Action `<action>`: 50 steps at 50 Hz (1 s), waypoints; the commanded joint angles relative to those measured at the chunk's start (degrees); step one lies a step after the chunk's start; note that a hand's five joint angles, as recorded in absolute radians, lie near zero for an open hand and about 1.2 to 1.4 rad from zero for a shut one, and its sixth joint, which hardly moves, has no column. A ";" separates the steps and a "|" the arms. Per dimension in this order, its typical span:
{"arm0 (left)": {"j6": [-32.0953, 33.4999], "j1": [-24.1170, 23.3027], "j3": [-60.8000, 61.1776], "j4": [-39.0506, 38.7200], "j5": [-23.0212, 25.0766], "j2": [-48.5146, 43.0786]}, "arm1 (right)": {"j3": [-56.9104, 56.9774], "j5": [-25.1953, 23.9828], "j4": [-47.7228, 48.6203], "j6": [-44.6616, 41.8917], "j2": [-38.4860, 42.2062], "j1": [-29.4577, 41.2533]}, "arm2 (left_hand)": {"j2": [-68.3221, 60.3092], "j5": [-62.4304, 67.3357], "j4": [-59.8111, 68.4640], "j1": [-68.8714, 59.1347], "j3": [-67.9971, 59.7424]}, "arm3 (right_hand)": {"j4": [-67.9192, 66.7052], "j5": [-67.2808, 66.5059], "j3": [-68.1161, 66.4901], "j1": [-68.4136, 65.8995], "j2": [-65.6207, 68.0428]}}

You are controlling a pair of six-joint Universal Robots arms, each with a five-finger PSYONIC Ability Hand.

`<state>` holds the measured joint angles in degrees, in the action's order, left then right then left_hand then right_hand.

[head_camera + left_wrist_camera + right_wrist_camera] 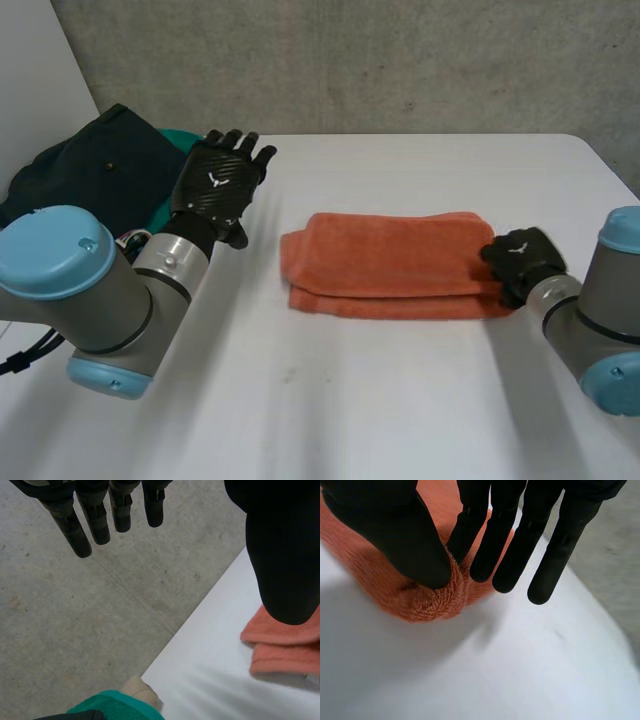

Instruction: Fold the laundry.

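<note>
Fingers [470, 530] of the right hand [520, 262] close with the thumb on the orange towel [390, 270]. In the right wrist view the thumb and the nearest finger pinch a bunched end of the terry between them. The other fingers reach straight past it, slightly spread. The left hand [215, 190] holds nothing; its fingers are straight and a little apart, up in the air and touching no cloth.

There is one orange towel, one dark garment [95, 165], one teal cloth [182, 137], and two hands.

In the head view the towel lies near the middle of the white table [400, 400]. It is a long flat band folded into layers, with two stacked edges showing at its 9 o'clock end. The right hand sits at its 3 o'clock end. The left hand is at 10 o'clock from the towel, well apart from it. The dark garment is heaped at 9 o'clock from that hand, with the teal cloth showing along its side.
</note>
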<state>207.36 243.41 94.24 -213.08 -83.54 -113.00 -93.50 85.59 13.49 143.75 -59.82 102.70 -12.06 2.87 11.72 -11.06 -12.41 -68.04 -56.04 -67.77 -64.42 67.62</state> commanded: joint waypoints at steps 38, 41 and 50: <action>-12.77 -9.52 -18.37 8.99 -5.67 -7.49 | 9.11 -8.42 -0.10 33.00 -5.05 9.90 | 0.67 -1.48 -0.33 -0.34 1.01 | 58.04 56.04 57.77 54.42 -57.62; -14.00 -12.07 -24.61 14.70 -5.67 -12.32 | 12.71 -7.46 -5.20 32.74 -3.47 8.49 | 0.67 -1.48 -0.33 -0.34 1.01 | 58.04 56.04 57.77 54.42 -57.62; -15.76 -14.45 -38.50 25.08 -6.11 -25.59 | 23.53 -8.77 -17.26 31.42 6.90 7.96 | -0.84 0.03 1.19 -1.85 -0.50 | 58.04 56.04 57.77 54.42 -57.62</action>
<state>192.12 229.88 63.70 -194.21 -89.34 -130.63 -77.15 77.91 4.03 176.80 -59.92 110.69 -12.06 2.87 11.72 -11.06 -12.41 -12.36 -2.74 -12.11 -12.88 12.21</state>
